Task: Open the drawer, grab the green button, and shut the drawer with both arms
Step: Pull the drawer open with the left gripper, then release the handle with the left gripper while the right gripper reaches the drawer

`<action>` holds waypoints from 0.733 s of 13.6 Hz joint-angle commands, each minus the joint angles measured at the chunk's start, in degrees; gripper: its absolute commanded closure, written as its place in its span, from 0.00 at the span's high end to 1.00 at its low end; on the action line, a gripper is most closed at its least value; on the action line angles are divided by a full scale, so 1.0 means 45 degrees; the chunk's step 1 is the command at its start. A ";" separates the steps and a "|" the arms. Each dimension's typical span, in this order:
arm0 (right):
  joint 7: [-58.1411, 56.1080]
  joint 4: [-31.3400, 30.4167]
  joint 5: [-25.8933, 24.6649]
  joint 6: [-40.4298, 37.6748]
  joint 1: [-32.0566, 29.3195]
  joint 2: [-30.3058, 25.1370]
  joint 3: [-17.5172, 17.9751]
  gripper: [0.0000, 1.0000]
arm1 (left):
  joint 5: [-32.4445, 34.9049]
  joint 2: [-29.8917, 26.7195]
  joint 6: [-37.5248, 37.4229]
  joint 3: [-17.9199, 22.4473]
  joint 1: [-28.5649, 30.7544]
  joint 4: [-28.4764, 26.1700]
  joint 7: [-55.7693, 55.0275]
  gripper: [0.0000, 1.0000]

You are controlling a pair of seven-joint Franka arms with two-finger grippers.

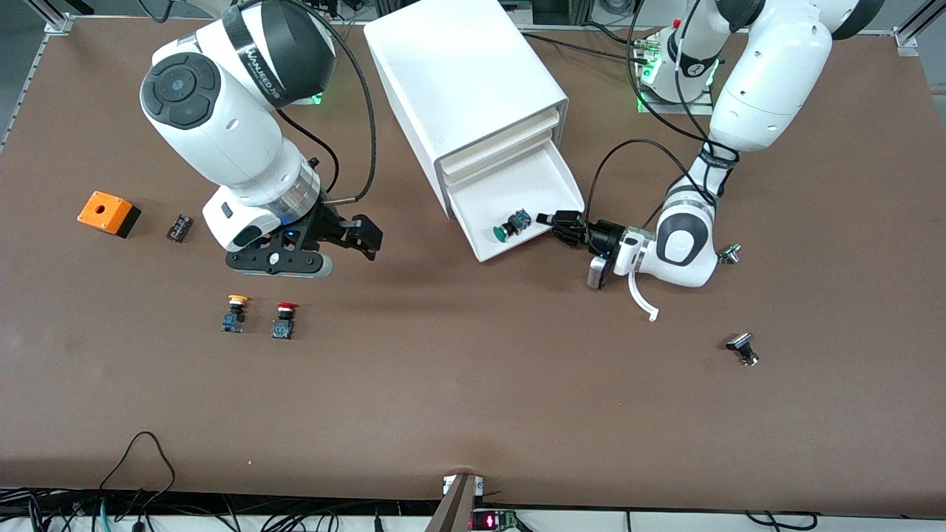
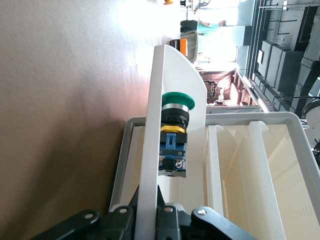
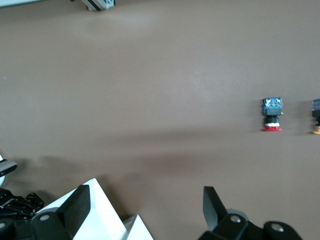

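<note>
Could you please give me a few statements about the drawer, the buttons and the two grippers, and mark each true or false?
1. The lowest drawer is pulled open. True.
2. The green button lies on the table beside the red button. False: it lies inside the open drawer.
3. The left gripper is at the drawer's front wall, one finger on each side of it. True.
4. The right gripper holds the yellow button. False: it is open and holds nothing, over the table.
5. All three cabinet drawers are open. False: only the lowest.

Robotics lab (aluminium-framed table (image 1: 473,414))
</note>
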 commanded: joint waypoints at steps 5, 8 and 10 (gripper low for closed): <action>0.1632 0.1000 -0.0045 0.1229 0.1055 0.1200 -0.0117 1.00 | -0.0030 0.0200 0.0103 0.0216 0.0530 0.1263 -0.1094 1.00; 0.2821 0.1779 -0.0064 0.1289 0.1582 0.1961 -0.0176 1.00 | 0.2034 -0.0248 0.0005 0.0373 0.1076 0.2277 -0.3278 1.00; 0.4010 0.2229 -0.0413 0.1309 0.2108 0.2488 -0.0176 1.00 | 0.3460 -0.0444 0.0063 0.0431 0.1195 0.3019 -0.4762 1.00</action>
